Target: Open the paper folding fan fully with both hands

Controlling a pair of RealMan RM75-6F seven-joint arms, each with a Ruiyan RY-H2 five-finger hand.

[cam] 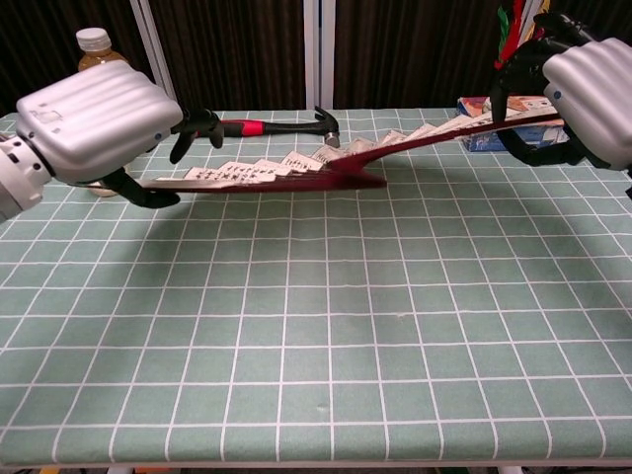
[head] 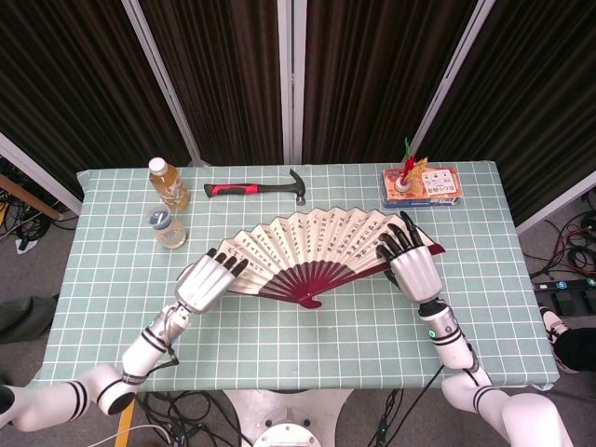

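The paper folding fan (head: pixel 312 244) is spread wide in an arc, cream leaf with writing and dark red ribs meeting at a pivot (head: pixel 310 300). Its left end rib rests on my open left hand's thumb, fingers clear above it. At the right end rib my right hand (head: pixel 412 264) grips with fingers on top and thumb beneath. From the chest view the fan (cam: pixel 296 168) appears nearly flat, its pivot low by the table and its right end raised; the left hand (cam: pixel 97 126) supports its left end and the right hand (cam: pixel 585 91) grips the other.
On the green checked table (head: pixel 279 345), a hammer (head: pixel 256 189) lies at the back. A tea bottle (head: pixel 169 183) and a small jar (head: pixel 165 227) stand at the back left. An orange box (head: pixel 421 185) sits at the back right.
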